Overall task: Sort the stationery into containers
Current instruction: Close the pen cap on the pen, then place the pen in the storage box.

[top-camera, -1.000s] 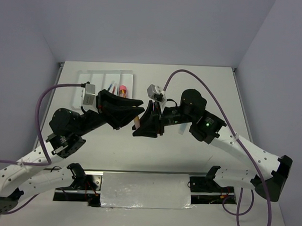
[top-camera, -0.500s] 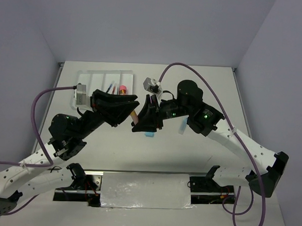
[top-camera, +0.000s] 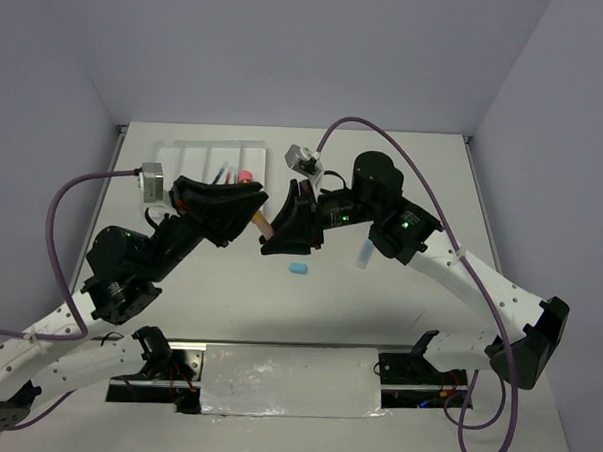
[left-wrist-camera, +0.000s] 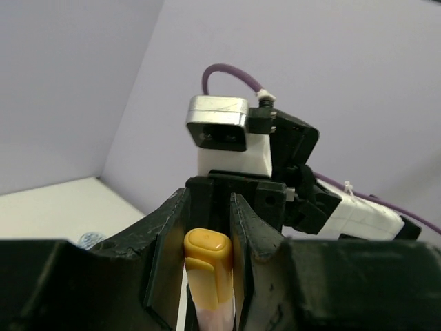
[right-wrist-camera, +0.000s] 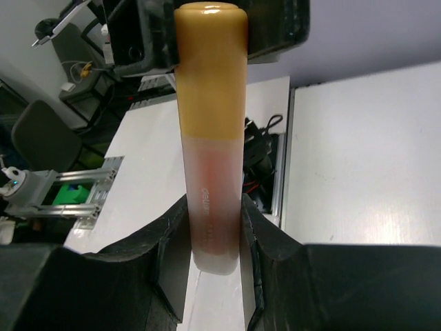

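- The left gripper (top-camera: 252, 209) is pinching the cap end of an orange-capped marker (top-camera: 264, 225). Its fingers (left-wrist-camera: 172, 252) are pressing against both sides of the cap, with no gap showing in the left wrist view.
- The right gripper (top-camera: 277, 235) is clamping the same marker lower down, on its translucent pinkish barrel. Its fingers (right-wrist-camera: 176, 227) are closing snugly around the barrel's base.
- The marker is hanging in the air between the two grippers, just off the near right corner of the white tray (top-camera: 189, 159) and clear of the table (top-camera: 414, 171).
- Two thin pens (top-camera: 222, 172) are lying in the tray's third compartment from the left.
- A pink-capped piece (top-camera: 246, 176) is sitting in the tray's rightmost compartment.
- A light-blue eraser (top-camera: 298, 269) is lying flat on the table, nearer the arm bases than the tray and to its right, well apart from it.
- A pale blue tube (top-camera: 363, 253) is lying on the table farther right of the tray than the eraser, partly hidden by the right arm.
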You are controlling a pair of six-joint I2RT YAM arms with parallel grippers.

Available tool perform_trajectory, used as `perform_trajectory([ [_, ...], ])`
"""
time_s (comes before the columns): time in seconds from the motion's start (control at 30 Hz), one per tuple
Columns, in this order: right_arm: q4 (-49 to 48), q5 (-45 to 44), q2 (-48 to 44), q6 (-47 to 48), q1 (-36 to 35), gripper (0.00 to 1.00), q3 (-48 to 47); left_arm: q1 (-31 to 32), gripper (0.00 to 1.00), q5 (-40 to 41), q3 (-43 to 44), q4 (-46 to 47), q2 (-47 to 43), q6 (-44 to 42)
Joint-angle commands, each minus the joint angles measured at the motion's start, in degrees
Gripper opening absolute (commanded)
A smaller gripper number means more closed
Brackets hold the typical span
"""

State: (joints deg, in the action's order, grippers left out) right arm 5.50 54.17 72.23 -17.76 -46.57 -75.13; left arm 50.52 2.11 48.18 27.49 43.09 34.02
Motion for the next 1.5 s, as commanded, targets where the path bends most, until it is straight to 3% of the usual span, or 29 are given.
perform_trajectory([
  [0.0,-24.92,-5.06,-4.37,-0.61,2.09,0.0,-0.66,2.65,0.24,-2.38,0.32,-31.61,-0.11,-5.17],
  [0.03,-25.7,-4.69,-4.81,-0.87,1.75,0.0,0.94,2.65,0.33,-2.37,2.51,-31.79,-1.07,-5.89],
  [0.07,-26.49,-4.17,-5.68,-1.05,1.57,0.0,3.48,2.65,0.5,-2.37,3.49,-32.05,-1.17,-7.37],
  [0.13,-26.42,-4.07,-6.48,-0.7,0.78,0.0,5.08,2.56,0.6,-2.37,6.47,-33.36,-0.91,-8.44],
  [0.27,-23.87,-4.34,-7.8,1.93,-0.28,0.0,6.93,2.56,0.65,-2.37,7.63,-31.62,-0.46,-9.15],
  [0.43,-21.05,-5.04,-7.72,3.7,-1.33,0.0,8.51,2.56,0.8,-1.05,6.49,-26.19,-0.11,-8.62],
  [0.73,-24.48,-4.42,-6.22,1.15,-1.51,0.0,12.11,2.56,0.77,-1.15,4.64,-17.82,-1.35,-8.8],
  [0.8,-24.22,-5.13,-6.13,1.15,-1.77,0.0,12.12,2.56,0.74,-0.09,4.38,-16.94,-0.99,-8.45],
  [0.9,-23.34,-6.35,-5.52,1.5,-2.12,0.0,11.59,2.56,0.6,1.49,4.55,-17.2,-0.12,-7.83],
  [0.93,-23.34,-6.79,-5.26,1.67,-2.04,0.0,11.68,2.56,0.41,2.1,4.64,-17.46,0.24,-7.65],
  [1.0,-23.51,-8.37,-5.17,1.59,-2.04,0.0,12.03,2.56,0.3,3.07,4.9,-17.9,1.2,-7.48],
  [1.1,-22.9,-9.95,-4.03,2.46,-1.95,0.02,12.11,2.56,0.0,8.41,5.43,-21.14,2.26,-6.69],
  [1.13,-22.99,-10.57,-3.59,2.38,-1.86,0.07,12.46,2.56,0.0,11.31,5.95,-22.55,2.7,-5.47],
  [1.2,-24.3,-11.02,-2.8,1.59,-1.16,0.41,13.51,2.56,0.0,19.92,7.97,-26.15,4.45,-4.41],
  [1.23,-25.26,-11.37,-2.44,1.24,0.15,0.71,14.04,2.56,0.0,23.0,10.15,-31.04,5.24,-2.92],
  [1.27,-25.97,-11.54,-2.09,0.63,1.03,0.8,14.66,2.3,0.0,28.77,11.31,-33.35,7.25,-2.3],
  [1.3,-27.11,-10.94,-1.39,-1.29,2.26,0.99,16.58,1.69,0.0,30.65,12.54,-35.64,8.49,-1.51],
  [1.37,-31.24,-9.79,-0.08,-4.11,6.65,1.0,18.87,-2.59,0.0,29.46,17.63,-43.8,12.69,0.25],
  [1.47,-33.01,-11.27,-0.68,-4.67,11.58,1.0,25.28,-11.56,0.0,24.19,21.42,-47.79,16.84,-0.7],
])
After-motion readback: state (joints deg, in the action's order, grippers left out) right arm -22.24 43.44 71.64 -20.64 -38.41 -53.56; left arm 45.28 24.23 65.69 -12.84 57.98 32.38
